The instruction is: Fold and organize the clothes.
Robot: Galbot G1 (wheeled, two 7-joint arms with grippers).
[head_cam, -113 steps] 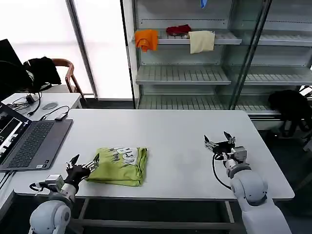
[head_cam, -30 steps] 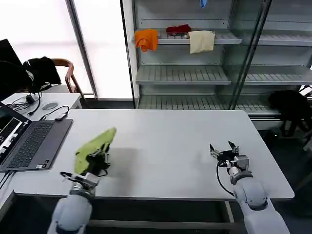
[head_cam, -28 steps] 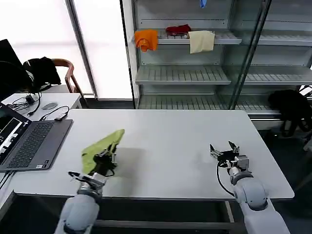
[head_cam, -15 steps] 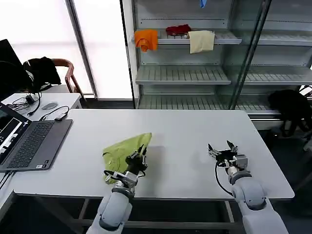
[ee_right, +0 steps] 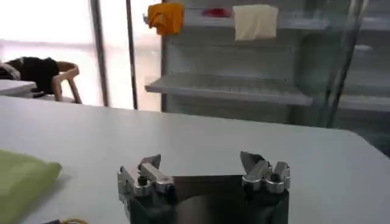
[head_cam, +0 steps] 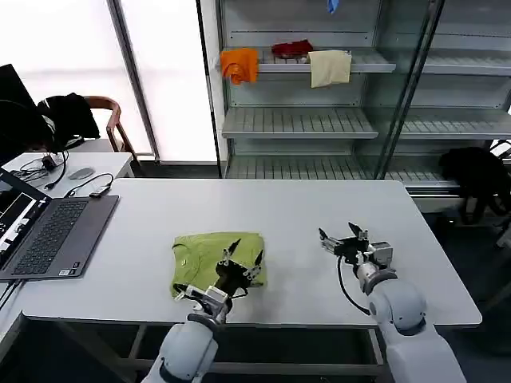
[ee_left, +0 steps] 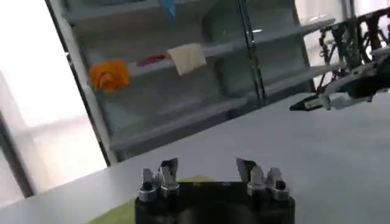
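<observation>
now the yellow-green t-shirt (head_cam: 214,257) lies folded flat on the table (head_cam: 319,215), near its front edge and right of the laptop (head_cam: 48,235). the left claw (head_cam: 240,267) sits at the shirt's right edge, fingers spread open, holding nothing. it looks light, soft and limp, so it would sag and unfold if pinched by one layer; best to take the whole stacked edge. farther right, the right claw (head_cam: 338,238) hovers open over bare table.
</observation>
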